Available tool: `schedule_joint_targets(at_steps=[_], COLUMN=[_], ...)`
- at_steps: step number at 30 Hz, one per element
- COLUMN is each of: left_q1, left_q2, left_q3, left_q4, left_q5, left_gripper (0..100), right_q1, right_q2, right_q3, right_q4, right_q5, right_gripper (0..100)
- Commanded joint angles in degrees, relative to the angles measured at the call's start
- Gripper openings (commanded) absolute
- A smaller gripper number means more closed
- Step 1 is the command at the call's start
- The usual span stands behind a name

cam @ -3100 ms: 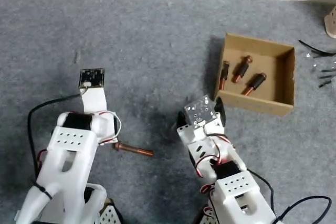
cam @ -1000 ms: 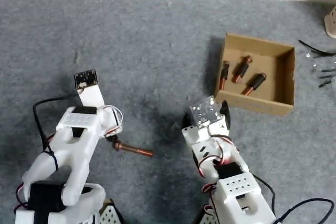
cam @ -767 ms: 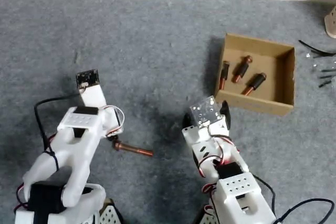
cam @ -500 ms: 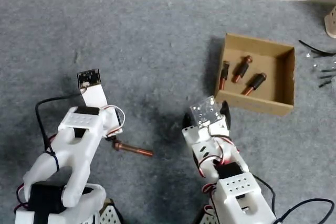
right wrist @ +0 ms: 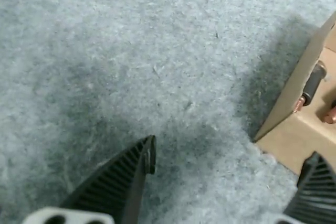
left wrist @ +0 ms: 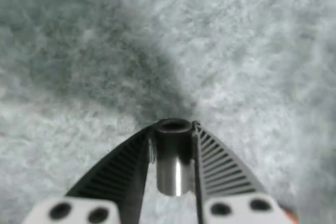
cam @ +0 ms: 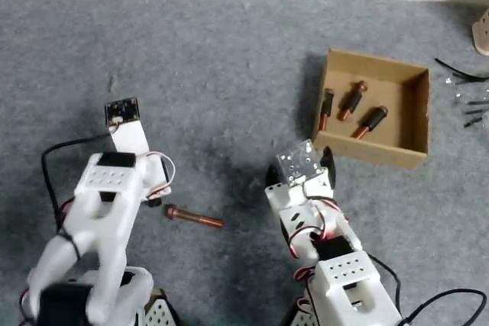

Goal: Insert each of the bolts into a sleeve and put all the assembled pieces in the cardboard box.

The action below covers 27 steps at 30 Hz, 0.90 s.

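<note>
A copper bolt (cam: 194,217) lies flat on the grey carpet between the two arms. My left gripper (left wrist: 173,132) is shut on a dark metal sleeve (left wrist: 174,156), held upright between its ribbed fingers above the carpet. In the high view the left arm (cam: 107,196) stands just left of the bolt's head. My right gripper (right wrist: 231,163) is open and holds nothing, close to the near-left corner of the cardboard box (cam: 419,108). Three assembled pieces (cam: 354,101) lie inside the box; one of them (right wrist: 313,85) shows past the box wall (right wrist: 294,90).
Loose black parts and wires (cam: 467,101) lie on the carpet right of the box. A pale object (cam: 482,32) sits at the far right edge. Open carpet stretches across the far half of the table.
The left arm has shifted only slightly and is still beside the bolt's head. The bolt and the right arm have stayed where they were.
</note>
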Motion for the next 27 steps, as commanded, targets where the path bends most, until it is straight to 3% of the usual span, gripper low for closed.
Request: schedule_joint_targets(at_steps=[1,5,9,13,17,23,27], left_q1=[-0.3,1.2,8.7,15.2,16.4,21.1,27.8], left_q2=[-12.0,-22.3,-32.0,-41.0,-47.5,-47.9,-39.1], left_q3=[-0.4,4.9,12.7,21.8,25.8,20.7,16.4], left_q4=[5.3,5.2,4.2,-7.2,-16.7,-18.5,-18.5], left_q5=[-7.1,-9.7,-14.5,-23.2,-28.0,-27.9,-27.8], left_gripper=[0,0,0,0,0,0,0], right_q1=[2.5,3.6,3.6,5.6,7.9,7.9,7.9], right_q2=[-1.4,-1.5,-1.3,-1.3,-1.3,-1.3,-1.3], right_q3=[-0.2,-0.2,-0.2,-0.2,-0.4,-0.5,-0.5], right_q4=[0.0,0.0,0.0,0.0,0.0,-0.1,-0.1], right_q5=[0.5,0.5,0.5,0.5,0.4,0.4,0.4], right_gripper=[38.2,38.2,38.2,38.2,38.2,38.2,38.2])
